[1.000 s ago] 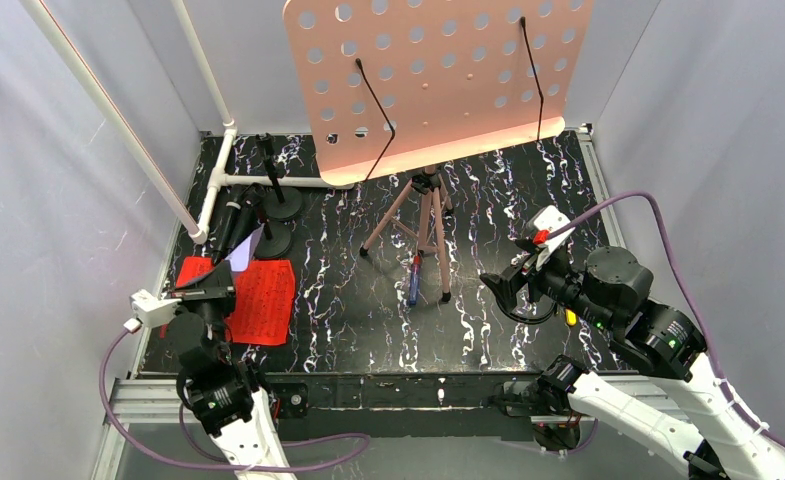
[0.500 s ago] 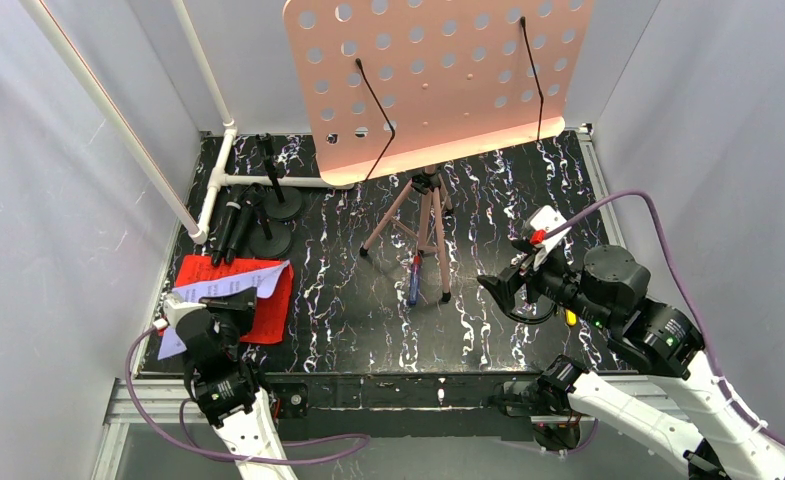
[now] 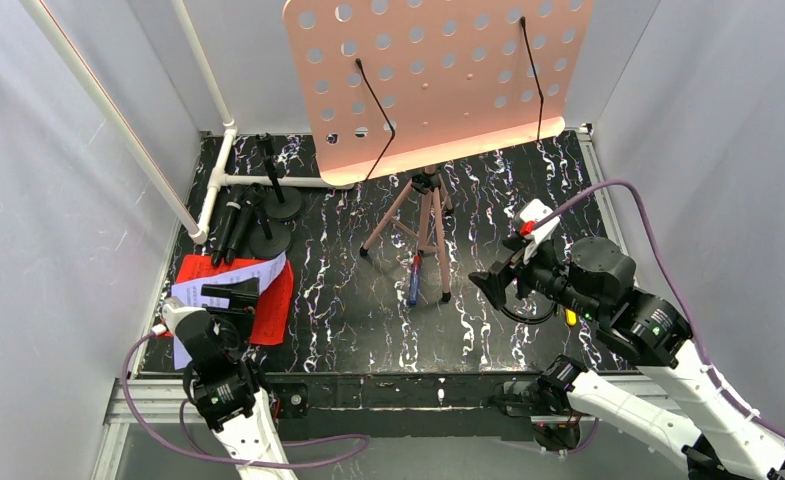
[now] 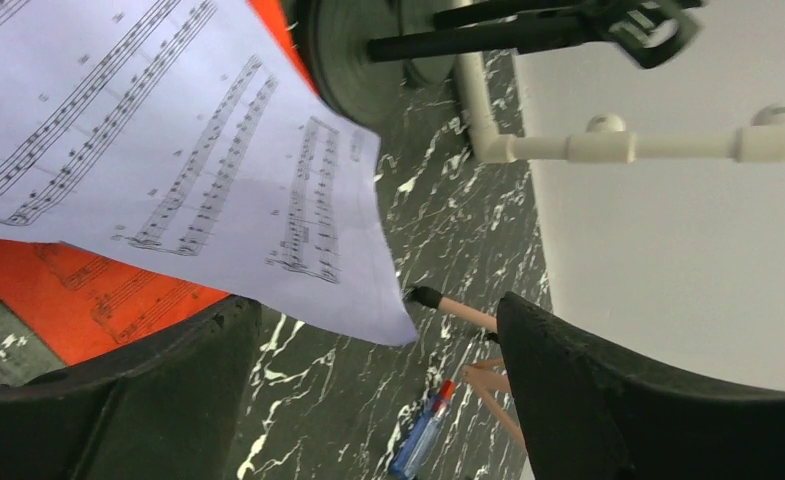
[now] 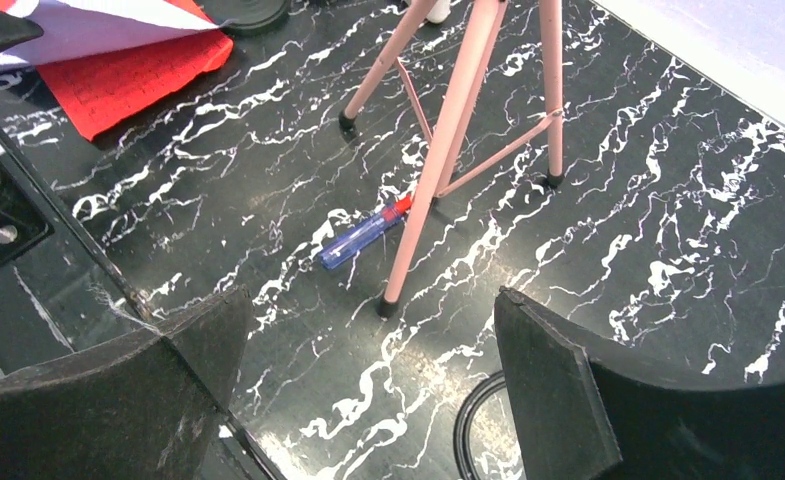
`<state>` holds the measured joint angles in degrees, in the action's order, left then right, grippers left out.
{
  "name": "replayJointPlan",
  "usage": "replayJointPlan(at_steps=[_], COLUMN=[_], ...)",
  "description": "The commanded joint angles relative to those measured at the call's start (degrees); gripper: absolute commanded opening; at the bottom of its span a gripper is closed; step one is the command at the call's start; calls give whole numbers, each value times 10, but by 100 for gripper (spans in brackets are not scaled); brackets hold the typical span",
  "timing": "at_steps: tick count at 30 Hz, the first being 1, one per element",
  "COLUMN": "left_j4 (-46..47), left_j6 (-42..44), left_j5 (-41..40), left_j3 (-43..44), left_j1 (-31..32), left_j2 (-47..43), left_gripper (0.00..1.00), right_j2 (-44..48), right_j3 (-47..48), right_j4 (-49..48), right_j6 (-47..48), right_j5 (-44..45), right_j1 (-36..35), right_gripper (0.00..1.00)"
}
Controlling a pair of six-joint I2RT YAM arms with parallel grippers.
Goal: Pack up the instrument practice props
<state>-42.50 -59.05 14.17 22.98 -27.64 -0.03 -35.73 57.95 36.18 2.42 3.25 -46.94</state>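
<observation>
left hand (image 3: pixel 236 297) spread — pinching nothing | white music sheet (image 3: pixel 258 272) just ahead under its fingertips, lying on red sheet (image 3: pixel 276 312) on bench | right hand (image 3: pixel 486 286) spread, well apart — left nearer

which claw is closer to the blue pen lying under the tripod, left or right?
Right. The right claw hangs open just right of the blue pen, facing it. The left claw is far off on the pen's left, open over the white music sheet.
</observation>
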Motion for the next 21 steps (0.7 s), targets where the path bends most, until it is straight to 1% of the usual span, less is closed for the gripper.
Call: replayJointPlan(at_steps=[1,5,8,10,14,19,21], left_j4=[34,87,142,159,123,81,58], left_j6=[51,87,114,122,118,90,83], left_j5=[-3,21,50,58,45,68,67], left_j3=[53,75,81,84,79,25,16], left_j1=[3,15,23,27,32,53,62], left_j2=[-18,-15,-10,-8,-13,-18,-13], left_gripper=[89,97,98,98,98,98,98], right_j2=[-18,-34,-50,-57,-71,-87,-94], right_j3=[-7,-34,-56,-76,-94,-101,-105], right_j4=[-67,-114,-151,-179,-203,-208,-210], right_j6=[-37,-65,-84,-97,-110,-108,-107], right_j5=[3,7,-2,-6,-21,-28,-50], right_j1=[-2,-2,-1,-1,-1,-1,-1], right_gripper=[99,99,99,99,99,99,99])
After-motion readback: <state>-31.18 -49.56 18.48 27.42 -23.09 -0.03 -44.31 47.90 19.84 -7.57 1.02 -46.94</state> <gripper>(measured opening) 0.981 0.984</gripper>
